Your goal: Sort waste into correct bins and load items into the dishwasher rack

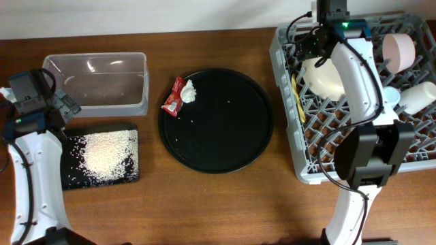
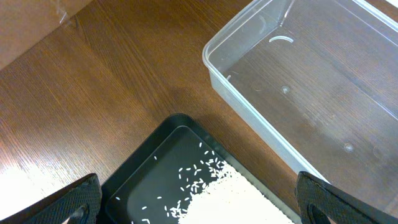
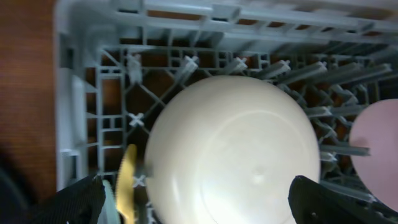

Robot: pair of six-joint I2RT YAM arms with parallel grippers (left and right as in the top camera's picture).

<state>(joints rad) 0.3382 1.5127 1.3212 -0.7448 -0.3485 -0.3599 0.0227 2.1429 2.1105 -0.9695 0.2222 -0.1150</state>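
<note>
The white rice [image 1: 105, 153] lies heaped in the shallow black rectangular tray [image 1: 133, 133]; the left wrist view shows the rice [image 2: 230, 196] and the tray [image 2: 149, 168]. The clear tub [image 1: 95, 82] behind it is empty. The red wrapper [image 1: 173, 101] and the white tissue scrap [image 1: 189, 91] lie on the round tray's left edge. My left gripper [image 1: 67, 107] is open and empty above the black tray's far corner [image 2: 199, 208]. My right gripper [image 1: 319, 42] is open above the cream bowl [image 1: 325, 76] in the grey rack [image 1: 283, 82]; its fingers [image 3: 205, 202] are spread wide over the bowl [image 3: 236, 149].
A large round black tray [image 1: 225, 129] with a few stray rice grains sits mid-table. The rack also holds a pink bowl [image 1: 398, 49], a white cup [image 1: 417, 96], a light blue cup [image 1: 391, 95] and a yellow utensil [image 1: 298, 99] beside a pale blue one.
</note>
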